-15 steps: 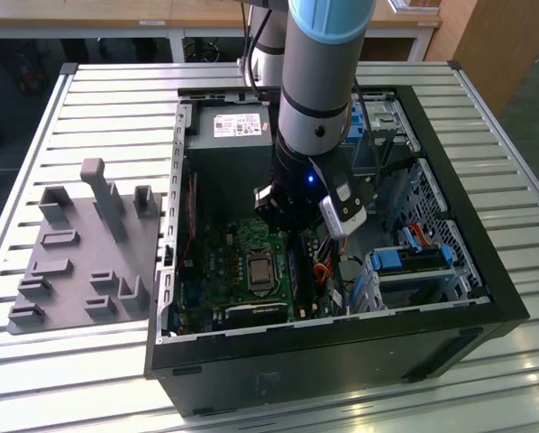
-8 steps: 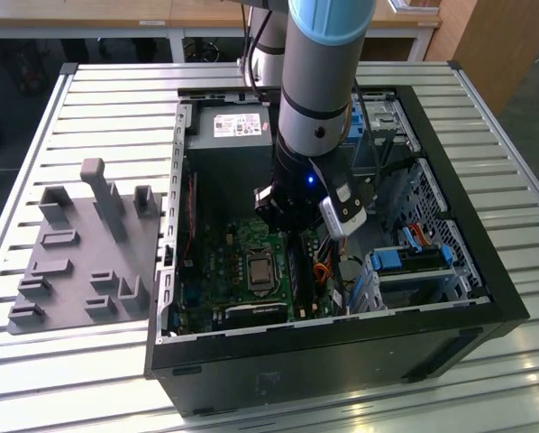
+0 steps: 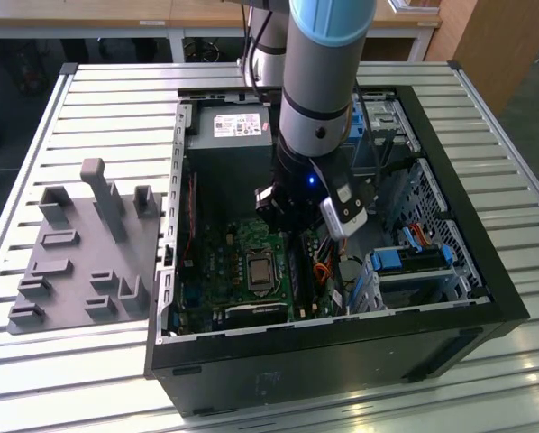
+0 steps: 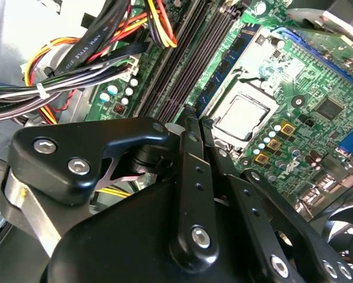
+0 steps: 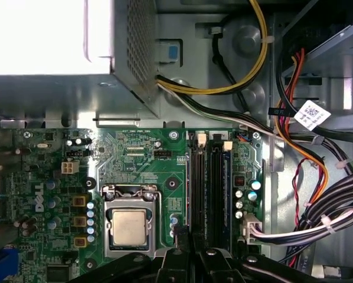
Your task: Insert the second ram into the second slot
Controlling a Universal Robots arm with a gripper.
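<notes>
My gripper [image 3: 291, 233] hangs low inside the open computer case [image 3: 491, 287], directly over the memory slots [image 3: 296, 271] beside the processor [image 3: 256, 271]. In the second wrist view the gripper [image 4: 194, 121] is shut, its two thin fingers [image 4: 188, 153] pressed side by side, tips in line with the long dark slots [image 4: 182, 65]. In the first wrist view the gripper [image 5: 191, 250] sits at the near end of the slots [image 5: 209, 188]. The second ram is in view; I see a dark-blue stick sticking out past the fingertips.
Cable bundles [image 4: 94, 53] [image 5: 318, 194] run along the slots' far side from the processor [image 5: 129, 227]. The power supply [image 3: 229, 126] fills the case's back. Blue drive-bay clips [image 3: 405, 260] sit at the exterior view's right. A grey fixture plate [image 3: 80, 253] lies outside the case, at that view's left.
</notes>
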